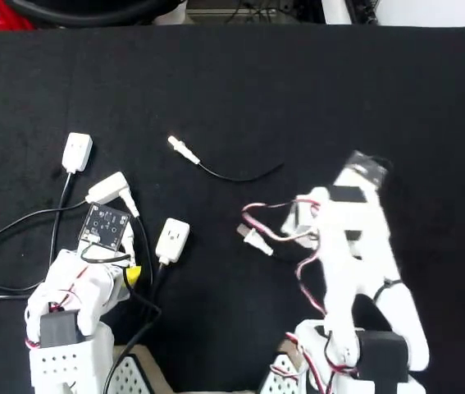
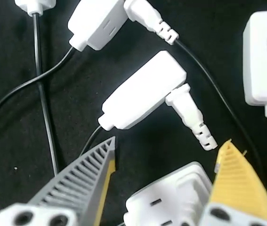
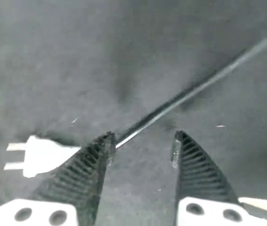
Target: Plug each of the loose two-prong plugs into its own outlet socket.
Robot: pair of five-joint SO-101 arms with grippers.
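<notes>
Directly beneath the left end effector (image 2: 169, 143), between its grey and yellow fingers (image 2: 81, 183): a white outlet socket (image 2: 168, 202), slots facing up. Stands open, fingers spread wide, gripping nothing. Just past the fingertips, on the black surface (image 2: 11, 165), a second socket (image 2: 140, 94) with a short white plug (image 2: 192, 117) butting against its end; cannot tell the depth of seating. Farther out, a third socket (image 2: 95, 23), likewise met at one end by a ribbed plug (image 2: 147, 16). Off beyond the yellow finger, a fourth socket (image 2: 265, 61), face and slots in plain sight, black cords (image 2: 43, 94) trailing past on the grey finger's side.

Close beside the right end effector (image 3: 142, 139): a loose plug (image 3: 39, 155), lying flat just outside one dark finger (image 3: 84, 174), both prongs pointing away from the gap. Stands open too, holding nothing. From behind that same fingertip, a thin black cord (image 3: 194, 89) stretching straight off across the surface. Well beyond, toward the far side, a second loose plug (image 1: 184, 149), trailing a curved cord (image 1: 240, 179), well apart from every socket.
</notes>
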